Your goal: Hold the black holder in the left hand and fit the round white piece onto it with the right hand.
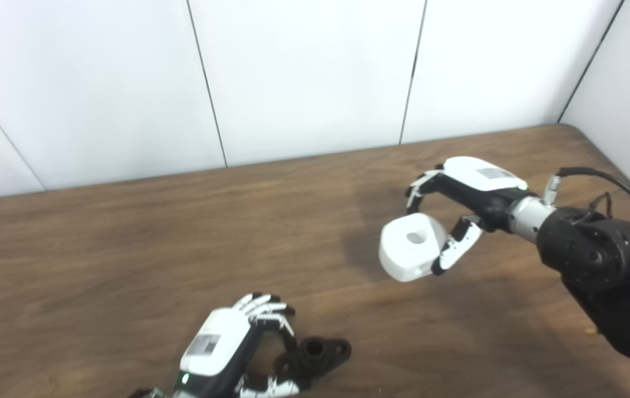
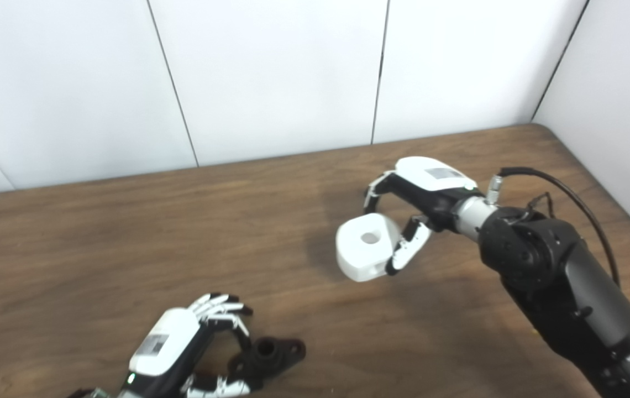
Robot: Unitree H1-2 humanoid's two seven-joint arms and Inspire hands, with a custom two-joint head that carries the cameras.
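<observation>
Black holder sits pinched in the left hand; right hand grips the white piece.

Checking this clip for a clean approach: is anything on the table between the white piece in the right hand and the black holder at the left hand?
Nothing visible. The round white piece, held by the right hand, and the black holder at the left hand are separated only by bare wooden table.
</observation>
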